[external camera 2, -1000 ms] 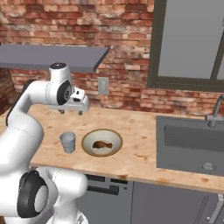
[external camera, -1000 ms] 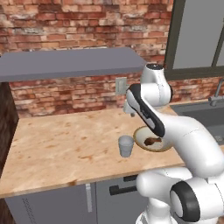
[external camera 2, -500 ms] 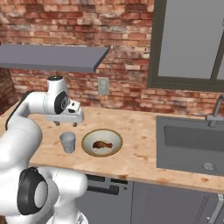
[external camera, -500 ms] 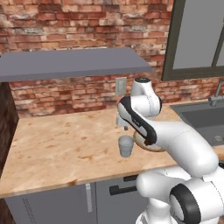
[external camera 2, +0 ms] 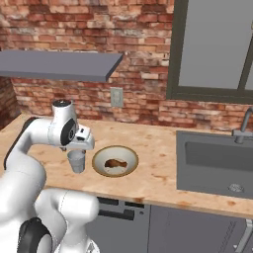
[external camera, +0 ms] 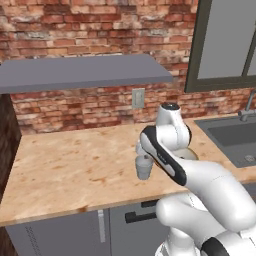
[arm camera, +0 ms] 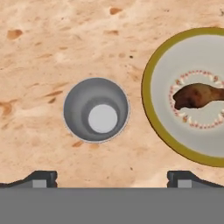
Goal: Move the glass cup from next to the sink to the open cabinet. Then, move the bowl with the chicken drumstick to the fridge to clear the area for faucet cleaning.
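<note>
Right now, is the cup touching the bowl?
No. The hand view shows bare counter between the cup and the bowl.

Even, bright rendered lighting with no single evident source — shadows are faint and soft, darkest under the grey shelf [external camera: 85,72]. No glare, motion blur or edge distortion. The hand view is sharp throughout; the desk [arm camera: 52,48] grain looks slightly coarse and pixelated.

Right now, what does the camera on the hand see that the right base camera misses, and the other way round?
The hand view looks straight down into the glass cup, showing its round bottom. The right base view takes in the sink, faucet and brick wall, with the open hand above the cup. Both show the cup beside the bowl holding the chicken drumstick.
</note>
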{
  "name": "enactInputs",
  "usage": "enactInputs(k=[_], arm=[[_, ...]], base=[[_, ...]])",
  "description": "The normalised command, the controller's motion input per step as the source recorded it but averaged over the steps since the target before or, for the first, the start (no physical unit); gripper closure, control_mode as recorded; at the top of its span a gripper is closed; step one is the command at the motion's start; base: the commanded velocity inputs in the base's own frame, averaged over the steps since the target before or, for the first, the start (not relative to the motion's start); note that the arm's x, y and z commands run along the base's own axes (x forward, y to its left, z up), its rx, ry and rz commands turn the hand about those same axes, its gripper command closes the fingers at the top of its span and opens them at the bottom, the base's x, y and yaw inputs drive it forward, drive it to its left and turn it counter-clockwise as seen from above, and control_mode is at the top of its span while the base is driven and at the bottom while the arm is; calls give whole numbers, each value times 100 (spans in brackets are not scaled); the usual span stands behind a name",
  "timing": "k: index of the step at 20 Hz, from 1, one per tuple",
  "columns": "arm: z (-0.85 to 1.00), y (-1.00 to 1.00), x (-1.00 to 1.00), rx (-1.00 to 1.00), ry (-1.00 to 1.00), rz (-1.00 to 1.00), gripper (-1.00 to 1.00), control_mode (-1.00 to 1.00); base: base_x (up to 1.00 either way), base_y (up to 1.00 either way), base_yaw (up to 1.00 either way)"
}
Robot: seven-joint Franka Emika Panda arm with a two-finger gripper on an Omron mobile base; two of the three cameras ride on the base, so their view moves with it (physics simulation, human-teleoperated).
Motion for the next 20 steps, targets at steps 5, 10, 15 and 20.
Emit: enactInputs(k=[5, 10, 15, 20], arm=[[-11, -16, 14, 18, -3, 0, -100, -100], [0, -4, 33, 5, 0, 0, -100, -100], [-2, 0, 38, 0, 7, 0, -100, -100], [-25, -1, 10, 0, 9, -1, -100, -100]], base=[[0, 0, 0], [0, 0, 0], [0, 0, 0], [0, 0, 0]])
